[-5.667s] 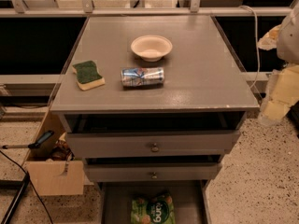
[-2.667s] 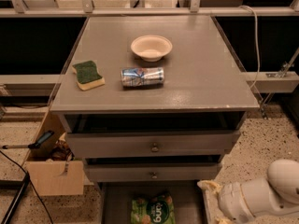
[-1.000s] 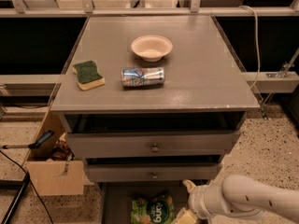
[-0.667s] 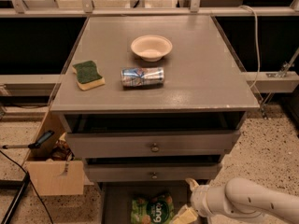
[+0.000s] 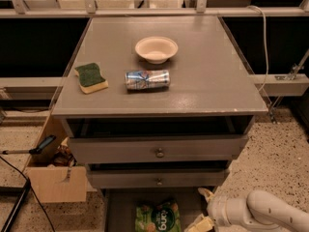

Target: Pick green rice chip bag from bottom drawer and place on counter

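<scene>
The green rice chip bag (image 5: pixel 158 217) lies flat in the open bottom drawer (image 5: pixel 120 211), at the bottom edge of the camera view. My gripper (image 5: pixel 202 210) reaches in from the lower right on a white arm. It is just right of the bag at drawer level, with its fingers apart and nothing between them. One fingertip (image 5: pixel 204 193) is near the drawer's back and the other is at the bottom edge. The grey counter (image 5: pixel 207 76) is the cabinet's top, above two shallower knobbed drawers.
On the counter are a white bowl (image 5: pixel 156 49), a lying soda can (image 5: pixel 147 79) and a green-and-yellow sponge (image 5: pixel 91 78). A cardboard box (image 5: pixel 53 180) with tools stands on the floor left of the cabinet. A cable (image 5: pixel 264 37) hangs at the right.
The arm came down from beside the counter's right edge to the bottom drawer. It closed in on the bag's right side, then edged slightly right. The bag has not moved.
</scene>
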Tool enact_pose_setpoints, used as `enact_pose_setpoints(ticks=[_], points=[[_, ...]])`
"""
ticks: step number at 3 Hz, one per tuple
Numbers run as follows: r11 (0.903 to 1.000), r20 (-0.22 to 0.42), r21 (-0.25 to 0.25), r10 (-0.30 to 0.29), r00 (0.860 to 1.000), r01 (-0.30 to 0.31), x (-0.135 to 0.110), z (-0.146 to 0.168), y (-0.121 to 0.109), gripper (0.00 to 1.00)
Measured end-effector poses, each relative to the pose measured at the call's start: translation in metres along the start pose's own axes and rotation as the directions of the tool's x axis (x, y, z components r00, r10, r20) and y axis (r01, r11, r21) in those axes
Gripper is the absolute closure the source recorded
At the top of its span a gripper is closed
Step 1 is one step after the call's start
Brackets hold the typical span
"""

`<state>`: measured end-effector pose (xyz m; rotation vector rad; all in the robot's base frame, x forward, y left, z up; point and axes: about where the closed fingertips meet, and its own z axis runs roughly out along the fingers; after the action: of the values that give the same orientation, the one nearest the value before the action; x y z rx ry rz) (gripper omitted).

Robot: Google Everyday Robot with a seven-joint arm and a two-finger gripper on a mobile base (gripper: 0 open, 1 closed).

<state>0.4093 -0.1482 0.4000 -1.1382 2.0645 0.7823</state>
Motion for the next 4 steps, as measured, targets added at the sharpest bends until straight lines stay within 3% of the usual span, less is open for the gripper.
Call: enact_pose_setpoints(ticks=[2,3,4], points=[[0.9995,0.006,-0.015,-0.026,1.000,0.027,-0.006,0.009,0.005,0.00],[0.9985,0.055,-0.035,-0.040,0.998,0.042,0.020,0.043,0.010,0.00],[0.9974,0.078,-0.073,0.005,0.997,0.001,0.063,0.074,0.021,0.00]])
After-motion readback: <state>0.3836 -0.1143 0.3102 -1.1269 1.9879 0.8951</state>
